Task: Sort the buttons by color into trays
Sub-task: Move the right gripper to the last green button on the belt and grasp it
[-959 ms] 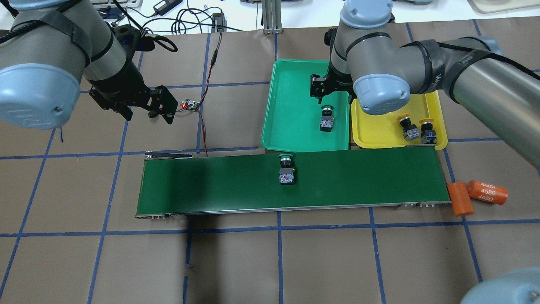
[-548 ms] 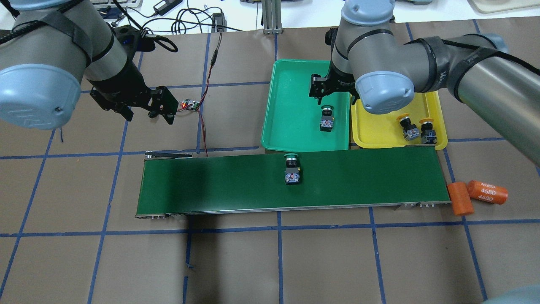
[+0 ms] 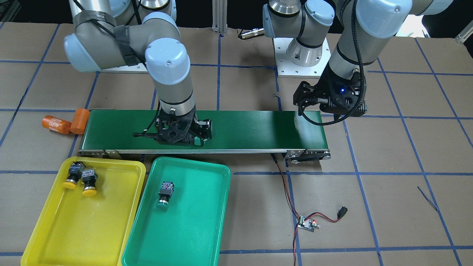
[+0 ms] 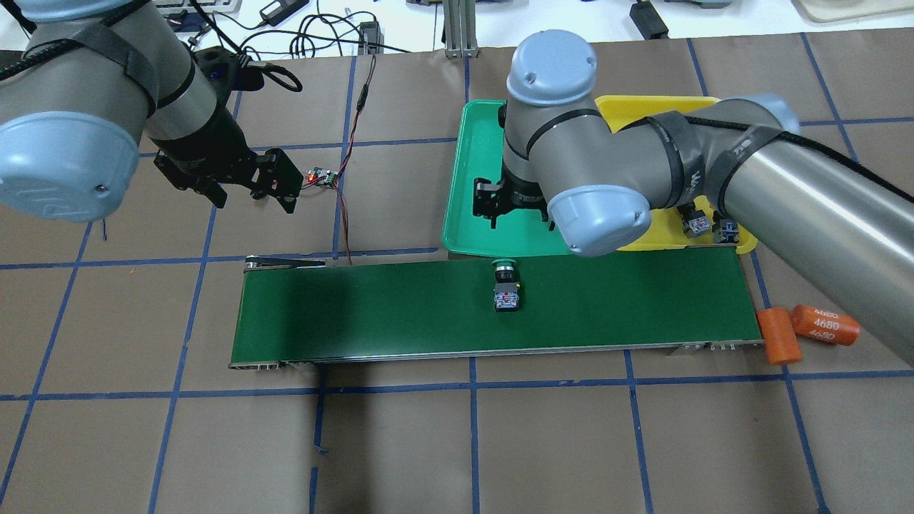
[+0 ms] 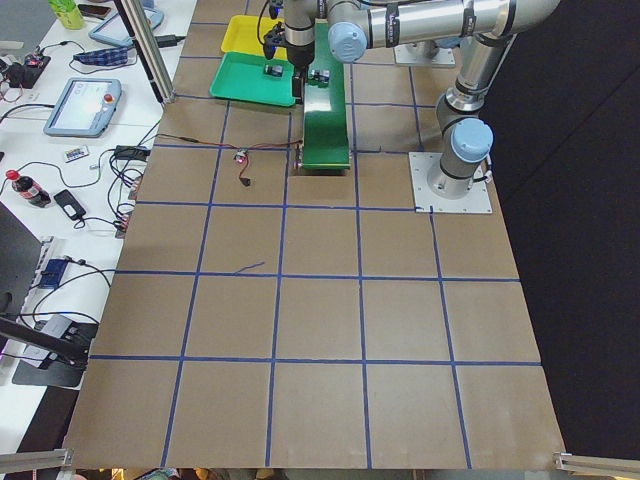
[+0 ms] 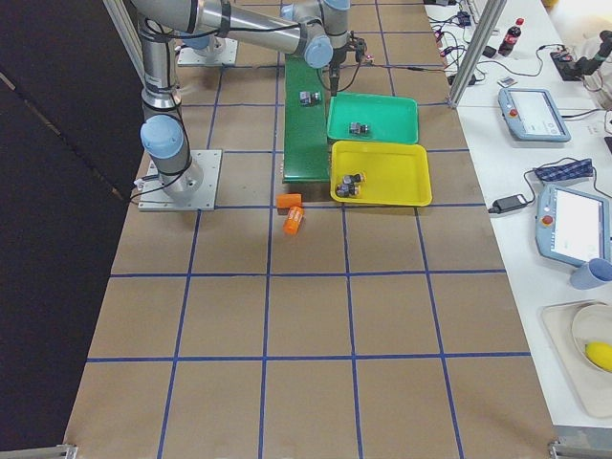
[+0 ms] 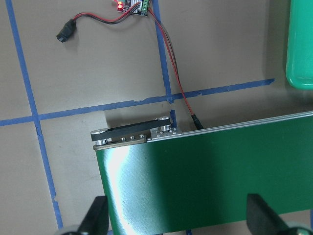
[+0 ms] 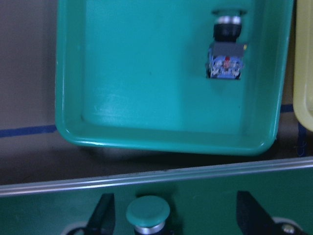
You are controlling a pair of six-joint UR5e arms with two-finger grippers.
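Observation:
One green button (image 4: 505, 285) lies on the dark-green conveyor belt (image 4: 357, 314), its cap (image 8: 147, 211) toward the trays. My right gripper (image 8: 176, 220) hangs open above it at the belt's far edge, a finger on either side of the cap. A second green button (image 3: 165, 192) lies in the green tray (image 3: 192, 229). Two yellow buttons (image 3: 74, 173) (image 3: 89, 181) rest in the yellow tray (image 3: 55, 229). My left gripper (image 4: 246, 185) stays open and empty above the belt's left end.
Two orange cylinders (image 4: 825, 325) (image 4: 778, 335) lie off the belt's right end. A small circuit board (image 4: 321, 176) with red and black wires sits on the brown table next to my left gripper. The right arm covers much of both trays in the overhead view.
My right arm has swung from over the green tray toward the belt and now hangs over the green button. That button has drifted right along the belt. The left arm has not moved.

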